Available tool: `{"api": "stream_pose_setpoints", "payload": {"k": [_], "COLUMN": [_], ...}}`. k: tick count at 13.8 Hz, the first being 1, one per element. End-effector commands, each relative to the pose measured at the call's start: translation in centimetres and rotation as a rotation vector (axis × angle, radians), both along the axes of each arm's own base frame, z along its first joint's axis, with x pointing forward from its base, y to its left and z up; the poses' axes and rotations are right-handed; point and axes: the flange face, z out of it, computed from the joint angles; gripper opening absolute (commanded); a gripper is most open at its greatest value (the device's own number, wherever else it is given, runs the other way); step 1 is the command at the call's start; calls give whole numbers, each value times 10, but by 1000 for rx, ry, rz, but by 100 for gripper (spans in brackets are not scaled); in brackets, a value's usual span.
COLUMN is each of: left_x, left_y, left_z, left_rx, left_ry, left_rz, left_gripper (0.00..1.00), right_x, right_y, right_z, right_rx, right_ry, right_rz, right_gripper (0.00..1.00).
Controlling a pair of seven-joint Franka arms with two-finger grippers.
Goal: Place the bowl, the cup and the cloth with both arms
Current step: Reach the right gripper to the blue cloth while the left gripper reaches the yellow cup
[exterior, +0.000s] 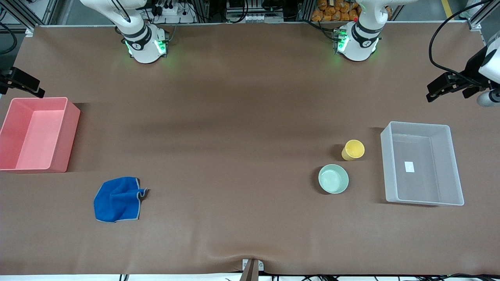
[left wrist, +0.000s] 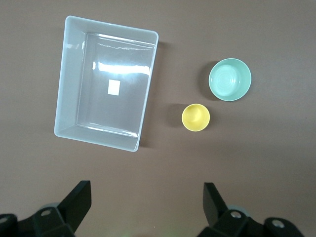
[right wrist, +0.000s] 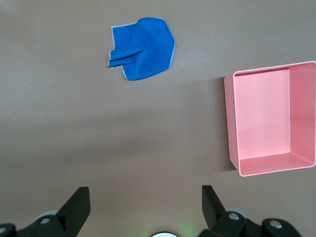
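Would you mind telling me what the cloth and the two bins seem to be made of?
Cloth: soft blue fabric, probably microfibre; it lies creased, with a stitched grey edge. Clear bin: translucent glossy plastic, catching glare in the left wrist view. Pink bin: opaque, smooth plastic, apparently matte.

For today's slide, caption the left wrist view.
Open left gripper above clear bin, yellow cup and green bowl.

Our brown cloth-covered table [exterior: 234,117] with pink plastic bin [exterior: 11,132], crumpled royal-blue cloth [exterior: 116,200], yellow cup [exterior: 353,150], mint-green bowl [exterior: 333,178], clear plastic bin [exterior: 449,171].
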Motion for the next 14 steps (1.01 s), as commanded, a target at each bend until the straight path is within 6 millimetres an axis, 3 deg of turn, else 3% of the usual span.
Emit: {"api": "stream_pose_setpoints", "payload": {"k": [1, 4, 5, 8, 9, 12, 14], "left_x": [-4, 7, 20, 48, 50, 40, 28], "left_y": [-3, -8, -10, -49, -59, -77, -85], "left_z": [6, -14, -40, -110, -137, -188, -217], "left_rx": [10, -1, -6, 2, 29, 39, 30], "left_ry": [-13, 24, 67, 143, 163, 180, 199], "left_rz": [-1, -23, -28, -105, -115, -144, -159], "left_gripper": [100, 100, 100, 100, 100, 100, 100], "right_x": [0, 0, 0, 1, 6, 53, 62], "right_y": [2, 3, 3, 4, 4, -9, 5], "right_z": [4, 4, 4, 2, -5, -55, -67], "right_rx": [5, 5, 7, 7, 1, -50, -53], "right_ry": [-4, -4, -4, -2, 9, -20, -15], "right_rz": [-13, -11, -13, -10, 0, -16, 7], "right_gripper": [100, 100, 100, 100, 100, 100, 100]}}
